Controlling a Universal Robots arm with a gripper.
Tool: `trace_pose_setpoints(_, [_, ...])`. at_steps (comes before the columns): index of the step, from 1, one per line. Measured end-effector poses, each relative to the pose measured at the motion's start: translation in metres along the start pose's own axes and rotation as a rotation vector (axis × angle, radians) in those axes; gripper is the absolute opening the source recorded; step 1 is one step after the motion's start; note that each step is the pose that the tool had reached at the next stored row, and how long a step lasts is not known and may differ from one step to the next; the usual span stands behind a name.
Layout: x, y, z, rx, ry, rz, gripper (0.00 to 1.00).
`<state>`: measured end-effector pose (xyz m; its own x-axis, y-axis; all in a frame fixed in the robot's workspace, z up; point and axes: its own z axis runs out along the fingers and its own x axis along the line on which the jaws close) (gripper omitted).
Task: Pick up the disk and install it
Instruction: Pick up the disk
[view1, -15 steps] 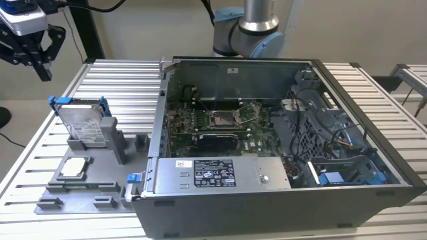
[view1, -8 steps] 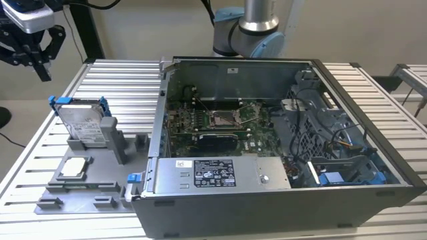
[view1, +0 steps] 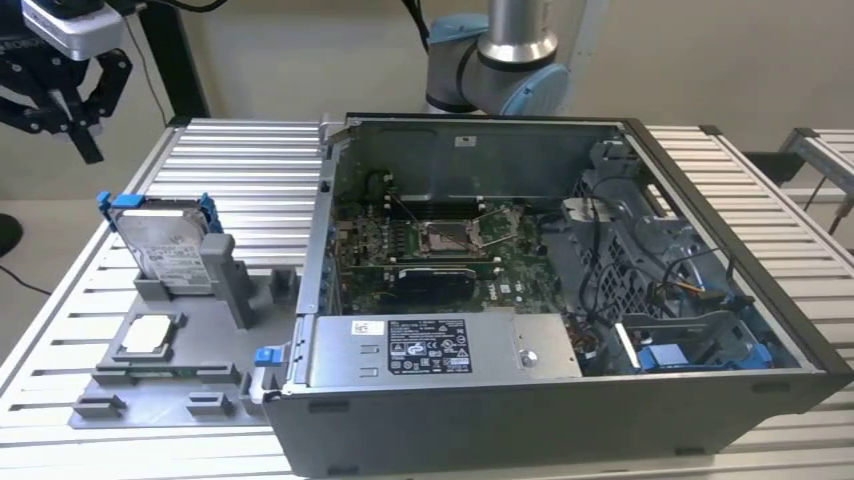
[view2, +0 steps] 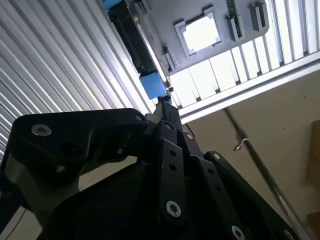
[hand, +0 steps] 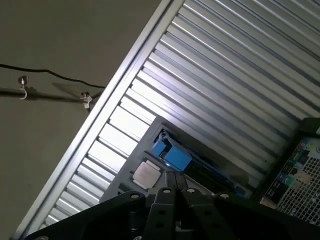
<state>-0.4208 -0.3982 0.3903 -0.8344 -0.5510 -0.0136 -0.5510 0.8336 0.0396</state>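
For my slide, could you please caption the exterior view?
Claw hovers apart from the disk, which stands beside the open computer.

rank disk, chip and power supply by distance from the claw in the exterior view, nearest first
1. disk, upright at the exterior view's left, closest to the raised claw
2. chip, lying flat, on the disk's camera side
3. power supply, inside the case

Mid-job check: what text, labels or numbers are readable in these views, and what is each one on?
No text is legible.
White label on the disk: print too small to read.
Black-and-white label on the grey box: print and symbols too small to read.
Small white sticker on the same box: too small to read.
White sticker on the computer case rear wall: too small to read.
Both wrist views: no legible text.
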Motion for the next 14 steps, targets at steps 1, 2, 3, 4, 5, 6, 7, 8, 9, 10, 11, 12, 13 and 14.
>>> trace_pose_setpoints(1, [0.0, 0.0, 0.0, 0.0013, -0.0013, -0.017, 0.0])
trace_pose_setpoints(2, [0.0, 0.0, 0.0001, 0.0025, -0.0025, -0.035, 0.0])
trace_pose_setpoints(3, [0.0, 0.0, 0.0002, 0.0034, -0.0033, -0.053, 0.0])
trace_pose_setpoints(4, [0.0, 0.0, 0.0002, 0.0043, -0.0036, -0.071, 0.0])
trace_pose_setpoints(5, [0.0, 0.0, 0.0001, 0.0053, -0.0038, -0.089, 0.0])
trace_pose_setpoints(6, [0.0, 0.0, 0.0001, 0.0064, -0.0043, -0.108, 0.0])
trace_pose_setpoints(7, [0.0001, 0.0, 0.0001, 0.0075, -0.0048, -0.127, 0.0])
trace_pose_setpoints(8, [0.0001, 0.0, 0.0001, 0.0085, -0.0052, -0.145, 0.0])
trace_pose_setpoints(9, [0.0001, 0.0, 0.0001, 0.0094, -0.0056, -0.163, 0.0])
trace_pose_setpoints(10, [0.0001, 0.0, 0.0001, 0.0099, -0.006, -0.181, 0.0])
trace_pose_setpoints(11, [0.0001, 0.0, 0.0001, 0.01, -0.006, -0.199, 0.0])
trace_pose_setpoints(12, [0.0, 0.0, 0.0001, 0.0102, -0.006, -0.217, 0.0])
trace_pose_setpoints(13, [0.0001, 0.0, 0.0001, 0.0103, -0.006, -0.235, 0.0])
trace_pose_setpoints(14, [0.0001, 0.0, 0.0001, 0.0104, -0.0059, -0.254, 0.0])
